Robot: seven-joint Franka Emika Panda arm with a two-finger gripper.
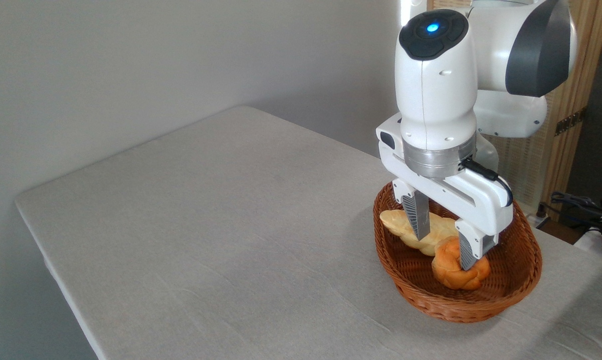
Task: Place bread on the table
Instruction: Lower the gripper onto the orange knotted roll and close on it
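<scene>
The bread, a small orange-golden knotted bun [451,270], lies in the brown wicker basket [521,285] at the right of the table [220,225]. My gripper [443,250] hangs over the basket with its fingers spread wide, so it is open. One finger [417,215] stands in front of the pale braided loaf, the other finger [468,255] overlaps the bun's upper right side. I cannot tell whether either finger touches the bread. Nothing is clamped between them.
A longer pale-yellow braided loaf [398,222] lies in the basket behind the bun. A wooden frame [576,100] and dark cables [581,202] stand beyond the table's right side. A grey wall runs behind the table.
</scene>
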